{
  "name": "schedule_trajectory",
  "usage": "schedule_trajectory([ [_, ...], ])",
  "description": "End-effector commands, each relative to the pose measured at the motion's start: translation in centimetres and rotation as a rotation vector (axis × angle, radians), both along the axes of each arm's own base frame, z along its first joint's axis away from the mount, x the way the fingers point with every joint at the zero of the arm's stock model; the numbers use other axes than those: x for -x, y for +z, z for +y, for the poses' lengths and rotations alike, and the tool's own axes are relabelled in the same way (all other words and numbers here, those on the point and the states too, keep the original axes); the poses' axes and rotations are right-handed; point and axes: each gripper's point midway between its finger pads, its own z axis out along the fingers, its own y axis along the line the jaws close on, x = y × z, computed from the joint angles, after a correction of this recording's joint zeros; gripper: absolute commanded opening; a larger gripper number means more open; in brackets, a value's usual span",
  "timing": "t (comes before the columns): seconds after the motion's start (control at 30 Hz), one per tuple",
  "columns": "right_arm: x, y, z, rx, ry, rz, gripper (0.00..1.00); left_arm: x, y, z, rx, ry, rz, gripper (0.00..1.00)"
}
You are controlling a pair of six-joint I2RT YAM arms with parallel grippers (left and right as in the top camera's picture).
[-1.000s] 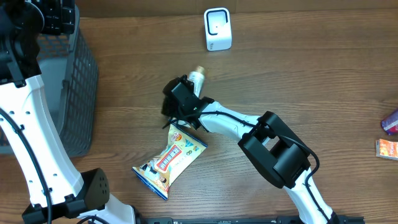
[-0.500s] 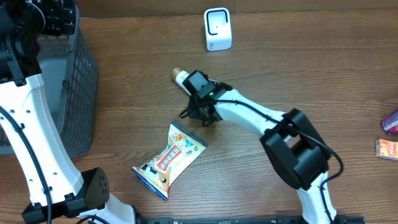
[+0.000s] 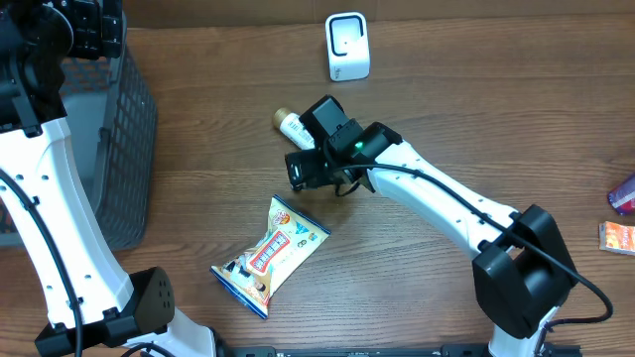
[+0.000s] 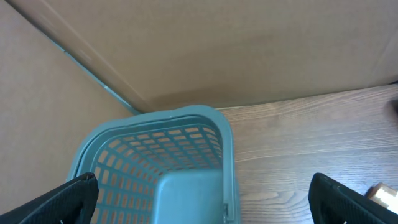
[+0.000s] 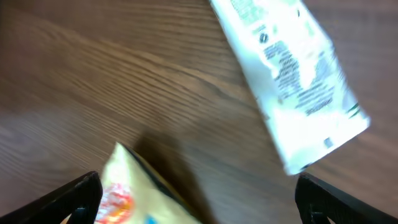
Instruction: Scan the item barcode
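From overhead, the right gripper [image 3: 310, 141] hangs spread wide over the wooden table [image 3: 476, 109] and grasps nothing. The white tube [image 3: 287, 121] lies flat, partly under it, apart from the white scanner [image 3: 347, 46] by the far edge. A snack packet [image 3: 270, 256] lies nearer the front.

In the left wrist view, the left gripper [image 4: 205, 202] is splayed and empty above the teal basket [image 4: 124, 155].

The right wrist view is blurred. The tube [image 5: 289, 84] seems to rest loose on the wood, lying diagonally, and the fingers [image 5: 68, 202] stand clear of it.
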Motion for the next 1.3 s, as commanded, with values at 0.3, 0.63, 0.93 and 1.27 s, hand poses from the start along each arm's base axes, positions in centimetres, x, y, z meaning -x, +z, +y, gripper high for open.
schedule_trajectory([
  [0.3,-2.7,0.4,-2.3,0.204,0.297,-0.227,1.00,-0.3,-0.8,0.1,0.024,0.001,0.016,1.00],
  [0.63,-6.0,-2.1,-6.5,0.428,0.199,-0.338,1.00,-0.3,-0.8,0.1,0.024,0.001,0.016,1.00],
  [0.93,-5.7,-5.9,-6.0,0.554,0.263,-0.336,1.00,-0.3,-0.8,0.1,0.024,0.001,0.016,1.00],
  [1.27,-3.6,-5.7,-1.5,0.606,0.332,-0.454,1.00,-0.3,-0.8,0.1,0.024,0.001,0.016,1.00],
])
